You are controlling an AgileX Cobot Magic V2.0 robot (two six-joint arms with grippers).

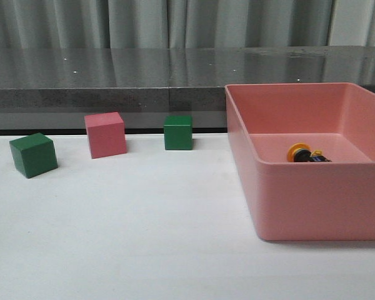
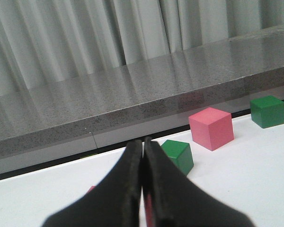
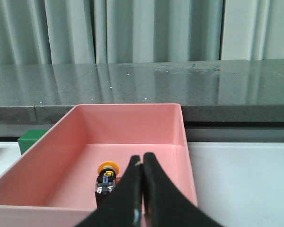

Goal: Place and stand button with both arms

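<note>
The button (image 1: 306,154) lies on its side inside the pink bin (image 1: 312,206) at the right, its yellow cap toward the far wall. The right wrist view shows it (image 3: 106,177) on the bin floor, beyond my right gripper (image 3: 142,161), which is shut and empty on the near side of the bin. My left gripper (image 2: 143,146) is shut and empty, well above the white table, with the nearest green cube (image 2: 178,155) just beyond it. Neither arm shows in the front view.
On the white table (image 1: 144,237) stand a green cube (image 1: 33,154) at the left, a pink cube (image 1: 105,134) and a second green cube (image 1: 178,132) toward the back. A grey stone ledge (image 1: 112,81) and curtains run behind.
</note>
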